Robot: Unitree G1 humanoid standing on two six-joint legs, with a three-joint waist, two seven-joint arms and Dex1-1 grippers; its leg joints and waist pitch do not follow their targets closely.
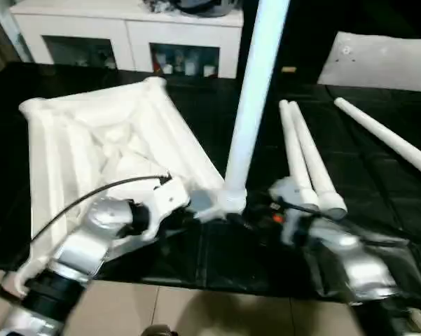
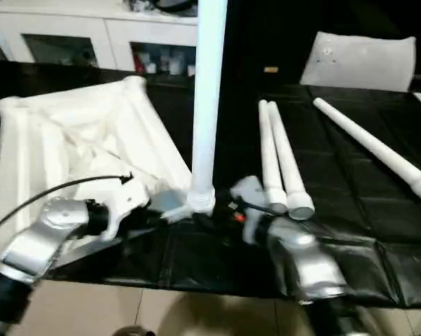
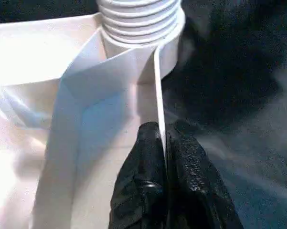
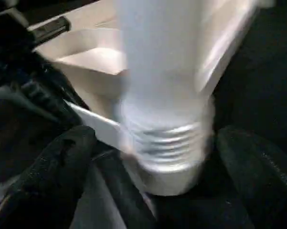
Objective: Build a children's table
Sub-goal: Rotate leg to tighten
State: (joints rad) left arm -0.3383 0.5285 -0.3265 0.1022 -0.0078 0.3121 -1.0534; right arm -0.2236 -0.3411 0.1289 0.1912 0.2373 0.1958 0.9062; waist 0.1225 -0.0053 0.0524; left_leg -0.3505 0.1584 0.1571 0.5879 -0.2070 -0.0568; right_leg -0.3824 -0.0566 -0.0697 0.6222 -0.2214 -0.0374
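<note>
The left gripper (image 3: 163, 136) pinched the top's (image 1: 91, 140) rib. The right gripper (image 4: 148, 157) stood spread around the upright leg (image 1: 252, 105); half-threaded, it could topple.

White table top (image 1: 105, 140) upside down, ribbed underside up, one leg (image 1: 252, 98) upright in corner socket, three legs (image 1: 308, 157) lying beside.

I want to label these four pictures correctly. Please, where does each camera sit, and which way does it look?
Left eye: on the head, looking down over both silver forearms at the table top.
Right eye: beside it, same scene, three loose legs lying right.
Left wrist: along the left gripper, fingers pinching a thin rib of the top.
Right wrist: along the right gripper, fingers spread around the upright leg.
Both wrist views share that leg's threaded end.
</note>
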